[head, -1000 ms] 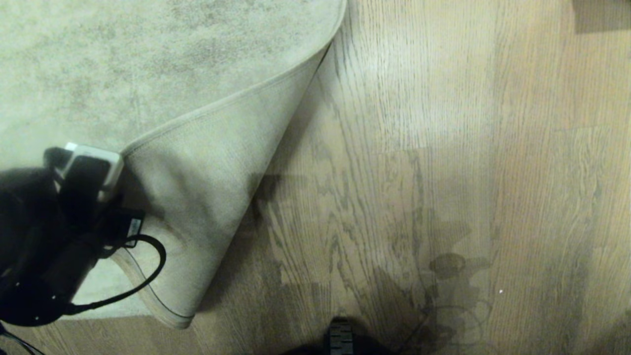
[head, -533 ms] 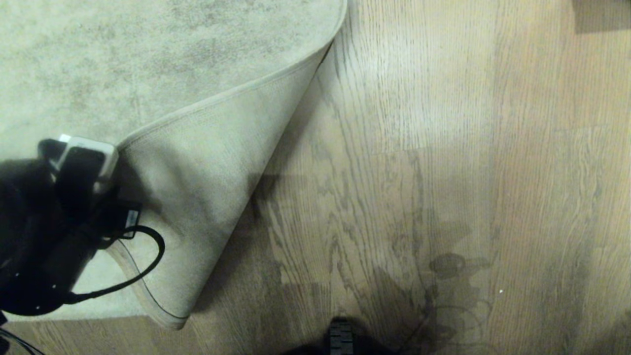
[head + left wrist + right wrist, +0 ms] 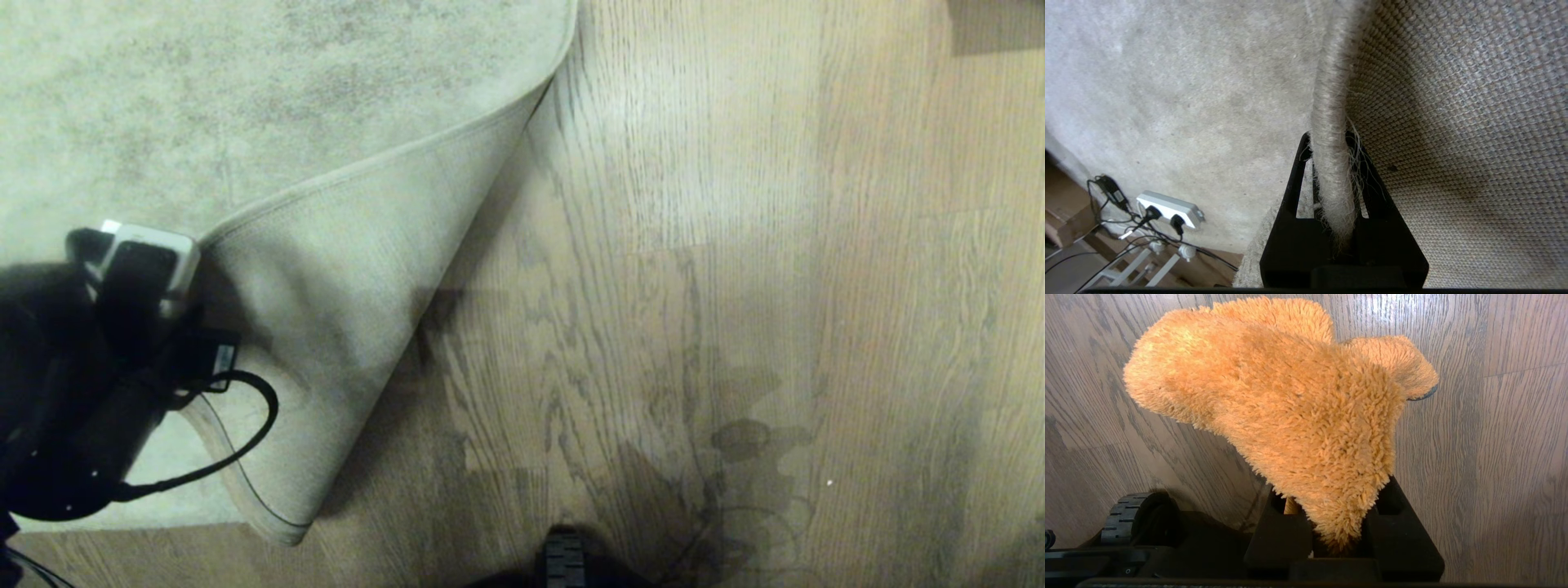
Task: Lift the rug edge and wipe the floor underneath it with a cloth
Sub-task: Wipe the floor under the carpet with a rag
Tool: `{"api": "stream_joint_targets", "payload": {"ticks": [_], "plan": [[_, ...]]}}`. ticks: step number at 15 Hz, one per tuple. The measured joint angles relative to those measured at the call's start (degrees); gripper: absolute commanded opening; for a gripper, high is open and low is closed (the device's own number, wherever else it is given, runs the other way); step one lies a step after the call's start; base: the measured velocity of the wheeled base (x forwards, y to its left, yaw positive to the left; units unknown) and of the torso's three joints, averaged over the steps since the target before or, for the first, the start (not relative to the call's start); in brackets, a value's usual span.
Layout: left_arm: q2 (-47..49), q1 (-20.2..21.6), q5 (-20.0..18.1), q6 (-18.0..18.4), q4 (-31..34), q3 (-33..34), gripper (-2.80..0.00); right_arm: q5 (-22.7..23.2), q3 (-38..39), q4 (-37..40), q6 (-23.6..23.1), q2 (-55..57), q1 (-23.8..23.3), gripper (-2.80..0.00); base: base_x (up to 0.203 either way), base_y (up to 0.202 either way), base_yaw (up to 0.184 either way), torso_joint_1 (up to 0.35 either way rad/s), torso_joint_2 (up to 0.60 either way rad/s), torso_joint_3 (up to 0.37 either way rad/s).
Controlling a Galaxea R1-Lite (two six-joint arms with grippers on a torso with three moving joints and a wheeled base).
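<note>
Compared with a second ago, the left end effector [image 3: 175,269], clamped on the rug edge [image 3: 343,175], sits slightly higher and farther from the floor's near edge, and the folded-back flap's lower tip [image 3: 286,531] has drawn a little leftward across the floor [image 3: 735,245].

My left arm [image 3: 73,384] is black and bulky, with a white-edged, rounded rectangular block on the wrist above it. A thin black cable [image 3: 237,441] loops out from the arm's side and curls back to it, just below a small black connector with a pale label. My left gripper [image 3: 1331,196] is matte black, with flat tapering fingers [image 3: 1294,183] cut through by long slots. My right gripper [image 3: 1337,539] is the same black with blocky, square-shouldered fingers. Beside it sits a black wheel [image 3: 1126,516] with a ribbed tread.
</note>
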Motion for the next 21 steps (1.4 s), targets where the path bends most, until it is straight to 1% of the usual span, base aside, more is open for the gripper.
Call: {"api": "stream_joint_targets", "payload": {"ticks": [2, 5, 8, 11, 12, 14, 17, 20, 21], "plan": [[0.02, -0.37, -0.06, -0.23, 0.0, -0.01, -2.8, -0.02, 0.0, 0.01, 0.03, 0.0, 0.0, -2.8, 0.0, 0.0, 0.0, 0.0, 0.0, 0.0], [0.26, -0.58, -2.29, -0.16, -1.3, -0.26, -2.8, -0.02, 0.0, 0.0, 0.01, 0.0, 0.0, -2.8, 0.0, 0.0, 0.0, 0.0, 0.0, 0.0], [0.58, -0.56, -2.38, -0.06, -2.9, -0.12, -2.8, 0.0, 0.0, 0.01, -0.02, 0.0, 0.0, -2.8, 0.0, 0.0, 0.0, 0.0, 0.0, 0.0], [0.58, -0.3, -2.35, -0.39, -3.04, -0.01, -2.8, 0.24, 0.0, 0.0, -1.49, 0.0, 0.0, -2.8, 0.0, 0.0, 0.0, 0.0, 0.0, 0.0], [0.57, -0.19, -2.35, -0.45, -3.07, -0.01, -2.8, 0.26, 0.0, 0.01, -1.48, 0.0, 0.0, -2.8, 0.0, 0.0, 0.0, 0.0, 0.0, 0.0], [0.38, -0.12, -2.34, -0.41, -3.04, 0.0, -2.8, 0.0, 0.0, 0.01, 0.08, 0.0, 0.0, -2.8, 0.0, 0.0, 0.0, 0.0, 0.0, 0.0], [-0.01, -0.12, -2.3, -0.45, -3.01, 0.09, -2.8, -0.2, 0.0, 0.04, 0.1, 0.0, 0.0, -2.8, 0.0, 0.0, 0.0, 0.0, 0.0, 0.0], [-0.38, -0.28, -2.24, -0.41, -3.04, 0.8, -2.8, 0.27, 0.0, 0.03, -0.44, 0.0, 0.0, -2.8, 0.0, 0.0, 0.0, 0.0, 0.0, 0.0], [-0.49, -0.28, -2.23, -0.44, -3.07, 1.1, -2.8, 0.75, 0.0, 0.01, -1.27, 0.0, 0.0, -2.8, 0.0, 0.0, 0.0, 0.0, 0.0, 0.0]]}}
